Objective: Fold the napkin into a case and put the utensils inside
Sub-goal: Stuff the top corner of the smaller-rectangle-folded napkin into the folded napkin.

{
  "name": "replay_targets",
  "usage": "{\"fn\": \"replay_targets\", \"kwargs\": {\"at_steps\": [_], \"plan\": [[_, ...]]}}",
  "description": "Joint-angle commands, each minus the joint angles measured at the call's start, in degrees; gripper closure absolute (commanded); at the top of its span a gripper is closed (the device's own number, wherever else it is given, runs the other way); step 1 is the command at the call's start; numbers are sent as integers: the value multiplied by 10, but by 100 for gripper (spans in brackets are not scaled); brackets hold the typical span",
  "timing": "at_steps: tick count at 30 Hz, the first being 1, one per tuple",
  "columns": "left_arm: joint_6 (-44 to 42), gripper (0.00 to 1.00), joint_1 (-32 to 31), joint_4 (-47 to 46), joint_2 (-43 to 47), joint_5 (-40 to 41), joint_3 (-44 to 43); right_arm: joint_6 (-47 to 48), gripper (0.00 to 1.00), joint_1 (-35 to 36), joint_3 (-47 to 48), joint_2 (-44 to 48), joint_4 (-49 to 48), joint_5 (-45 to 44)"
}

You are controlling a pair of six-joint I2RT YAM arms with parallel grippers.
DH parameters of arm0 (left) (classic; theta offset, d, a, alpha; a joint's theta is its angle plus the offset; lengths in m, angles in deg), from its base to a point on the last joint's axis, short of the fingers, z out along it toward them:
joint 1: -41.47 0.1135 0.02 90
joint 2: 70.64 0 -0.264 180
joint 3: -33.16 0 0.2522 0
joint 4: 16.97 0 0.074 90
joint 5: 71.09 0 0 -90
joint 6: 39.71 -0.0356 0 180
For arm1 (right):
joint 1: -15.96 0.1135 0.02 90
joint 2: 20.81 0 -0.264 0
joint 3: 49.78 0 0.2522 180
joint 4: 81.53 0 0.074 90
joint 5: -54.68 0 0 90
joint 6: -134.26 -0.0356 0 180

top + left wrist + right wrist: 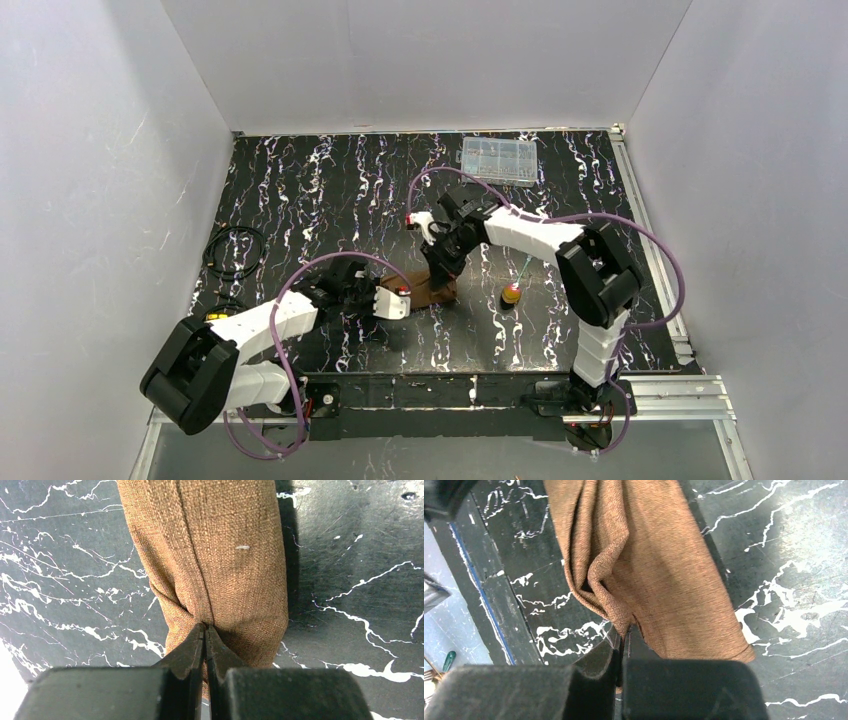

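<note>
The napkin (220,555) lies bunched into a narrow, layered strip near the middle of the surface (330,190), between the two arms. The left gripper (205,627) is clamped on one end of the strip, jaws together, with cloth puckered at the tips. The right gripper (624,632) is likewise pinched tight on the other end, gathering several folds. Judgement: holding both ends gives control of the cloth for a fold, or for lifting and spreading it; the case is not yet formed. One utensil (512,294), gold-orange head, rests on the surface to the right of the napkin, apart from it, not yet inserted. A second utensil cannot be identified in these views.
</note>
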Motion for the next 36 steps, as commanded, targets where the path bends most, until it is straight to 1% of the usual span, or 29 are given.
{"fn": "replay_targets", "kwargs": {"at_steps": [1,5,8,12,15,18,22,29,36], "plan": [[-3,100,-5,47,-5,-27,14,-12,99,-21,37,-47,47,-6],[1,100,-5,35,-4,-18,13,-41,99,-56,35,-85,51,-9],[29,100,-5,26,5,-15,2,-54,99,-71,40,-110,54,-10],[76,100,-4,14,19,-10,-15,-56,99,-71,43,-124,52,-5],[128,100,-1,24,20,-5,-39,-57,99,-70,37,-122,51,-5],[150,100,-1,39,22,-13,-51,-59,99,-69,36,-124,52,-6],[158,100,-1,32,30,-12,-50,-62,99,-60,46,-127,54,-2],[159,100,0,34,41,-17,-49,-61,99,-45,67,-155,78,-19],[140,100,-1,39,74,-55,-30,-87,99,-43,90,-180,96,-46]]}}
